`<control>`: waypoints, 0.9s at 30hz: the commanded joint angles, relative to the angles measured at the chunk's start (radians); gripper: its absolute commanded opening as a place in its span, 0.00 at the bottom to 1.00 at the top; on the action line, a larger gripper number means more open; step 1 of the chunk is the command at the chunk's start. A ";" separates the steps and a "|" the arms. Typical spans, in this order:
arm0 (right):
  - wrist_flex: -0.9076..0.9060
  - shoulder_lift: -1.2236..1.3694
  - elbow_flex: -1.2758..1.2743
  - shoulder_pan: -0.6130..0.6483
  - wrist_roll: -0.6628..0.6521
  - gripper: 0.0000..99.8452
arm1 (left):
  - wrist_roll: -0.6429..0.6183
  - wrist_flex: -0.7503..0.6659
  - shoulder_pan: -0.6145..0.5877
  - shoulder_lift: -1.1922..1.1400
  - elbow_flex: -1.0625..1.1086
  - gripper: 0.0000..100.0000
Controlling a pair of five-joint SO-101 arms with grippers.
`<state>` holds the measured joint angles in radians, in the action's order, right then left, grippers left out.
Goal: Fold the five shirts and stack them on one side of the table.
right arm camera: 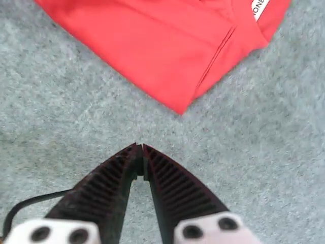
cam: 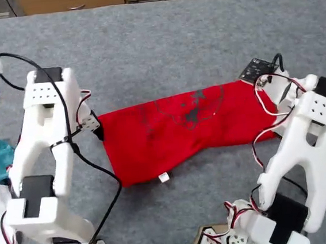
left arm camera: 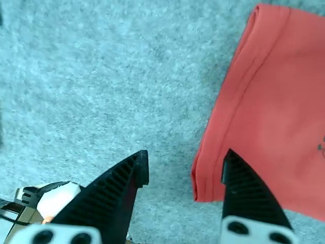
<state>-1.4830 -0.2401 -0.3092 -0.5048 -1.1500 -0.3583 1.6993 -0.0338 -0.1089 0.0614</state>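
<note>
High view: red shirt [cam: 181, 129] lies as a long band across the table [cam: 144, 43].
Its long axis runs 9 to 3 o'clock. The left gripper [left arm camera: 185, 170] gapes wide at the 9 o'clock end, one finger over the shirt's corner, the other over bare table, gripping nothing. The right gripper [right arm camera: 140, 152] is pinched closed and empty, the 3 o'clock corner just beyond its tips; left seems readier to grasp.

Smooth red cloth shirt [cam: 175, 129], fuzzy grey felt table [cam: 144, 43]
</note>
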 commanded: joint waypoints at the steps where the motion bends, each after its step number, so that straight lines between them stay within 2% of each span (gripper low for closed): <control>1: -0.008 0.024 0.061 -0.018 -0.014 0.01 | -0.049 -0.037 0.015 -0.019 -0.044 0.25; 10: -0.009 0.090 0.093 -0.015 -0.012 0.01 | -0.190 -0.097 0.126 -0.160 -0.046 0.25; 16: -0.005 0.094 0.104 -0.015 -0.012 0.01 | -0.276 -0.150 0.178 -0.237 -0.051 0.29; 27: 0.000 0.094 0.104 -0.018 -0.014 0.01 | -0.278 -0.196 0.160 -0.432 -0.052 0.29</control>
<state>-1.4830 -0.1465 -0.2555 -0.5079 -1.1500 -0.6314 1.5321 0.1320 -0.4925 0.0199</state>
